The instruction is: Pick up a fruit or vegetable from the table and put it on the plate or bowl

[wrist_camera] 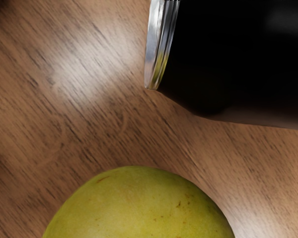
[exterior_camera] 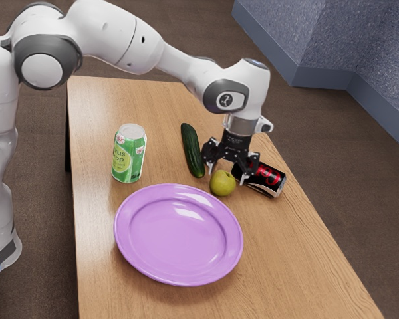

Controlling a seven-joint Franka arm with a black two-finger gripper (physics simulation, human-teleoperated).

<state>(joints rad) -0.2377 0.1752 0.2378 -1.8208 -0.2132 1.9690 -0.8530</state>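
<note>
- My pincer (exterior_camera: 229, 166) hangs over the worktop (exterior_camera: 299, 266), jaws spread wide and gripping nothing.
- The yellow-green fruit (exterior_camera: 223, 183) sits right beneath it, between a cucumber (exterior_camera: 192, 150) and a black can (exterior_camera: 265, 178) lying on its side.
- The purple plate (exterior_camera: 178, 234) lies just beside the fruit.
- A green can (exterior_camera: 128, 153) stands upright near the plate's far rim.

soft even light — pale glare on the table (wrist_camera: 74, 69), faint shadows
</note>
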